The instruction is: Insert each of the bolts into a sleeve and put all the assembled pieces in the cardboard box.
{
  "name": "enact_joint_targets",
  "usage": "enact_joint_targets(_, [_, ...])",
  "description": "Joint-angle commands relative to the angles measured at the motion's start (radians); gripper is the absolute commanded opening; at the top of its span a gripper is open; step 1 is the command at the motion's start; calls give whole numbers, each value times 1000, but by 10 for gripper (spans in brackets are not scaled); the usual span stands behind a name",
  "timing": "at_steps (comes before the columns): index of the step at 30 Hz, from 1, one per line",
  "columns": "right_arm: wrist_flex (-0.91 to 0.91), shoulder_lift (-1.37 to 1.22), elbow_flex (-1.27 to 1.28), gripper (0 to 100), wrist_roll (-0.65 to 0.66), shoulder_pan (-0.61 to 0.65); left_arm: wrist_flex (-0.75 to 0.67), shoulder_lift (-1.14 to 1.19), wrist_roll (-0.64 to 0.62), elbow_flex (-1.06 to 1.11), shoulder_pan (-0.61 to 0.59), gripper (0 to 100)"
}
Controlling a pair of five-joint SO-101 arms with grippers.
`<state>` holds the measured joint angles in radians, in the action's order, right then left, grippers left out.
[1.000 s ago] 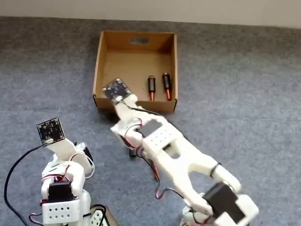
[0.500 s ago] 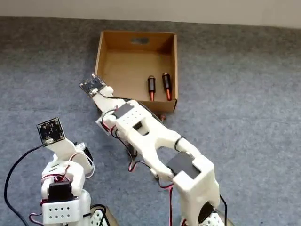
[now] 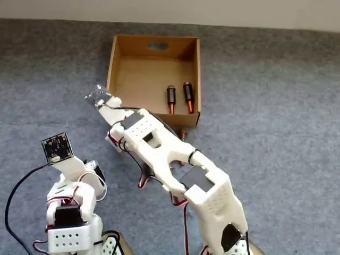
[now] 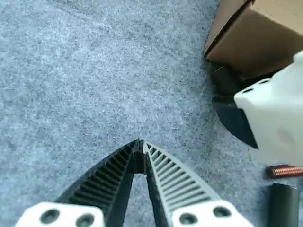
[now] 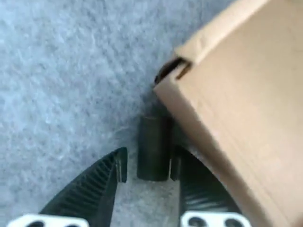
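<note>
My right gripper (image 5: 149, 163) is open and low over the carpet, its jaws on either side of a black sleeve (image 5: 154, 146) that lies against the outer wall of the cardboard box (image 5: 236, 113). From above, my right arm (image 3: 159, 149) stretches to the left front corner of the box (image 3: 112, 69). Two assembled pieces (image 3: 171, 98) (image 3: 188, 96) lie inside the box. A copper bolt (image 3: 183, 133) lies on the carpet by the box's front wall. My left gripper (image 4: 140, 143) is shut and empty over bare carpet. A bolt (image 4: 285, 171) and another black sleeve (image 4: 284, 203) lie off to its side.
Grey carpet (image 3: 276, 106) covers the table. The left arm (image 3: 69, 196) stands at the near left, short of the box. Part of the right arm's white body (image 4: 274, 123) hangs between the left gripper and the box corner (image 4: 255, 33).
The right arm has swung left, from the box's front wall to its left front corner. The left arm has stayed still.
</note>
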<state>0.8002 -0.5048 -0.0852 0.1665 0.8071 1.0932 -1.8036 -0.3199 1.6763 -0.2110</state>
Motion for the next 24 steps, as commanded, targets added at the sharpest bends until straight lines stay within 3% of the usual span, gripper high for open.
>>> enact_joint_targets(1, [-2,8,-65,127,2,-8,-17,-8,6,-13,-8,13])
enact_joint_targets(6, [2,8,-59,15,6,-10,-17,-8,6,-13,-8,13])
enact_joint_targets(15, [77,18,-7,9,3,-25,-14,-8,6,-13,-8,13])
enact_joint_targets(18, [74,13,-8,34,3,-25,-15,-8,6,-12,-8,13])
enact_joint_targets(22, [70,8,-8,140,3,-25,-15,-8,6,-12,-8,13])
enact_joint_targets(24, [48,7,-7,136,3,-27,-15,-8,6,-12,-8,13])
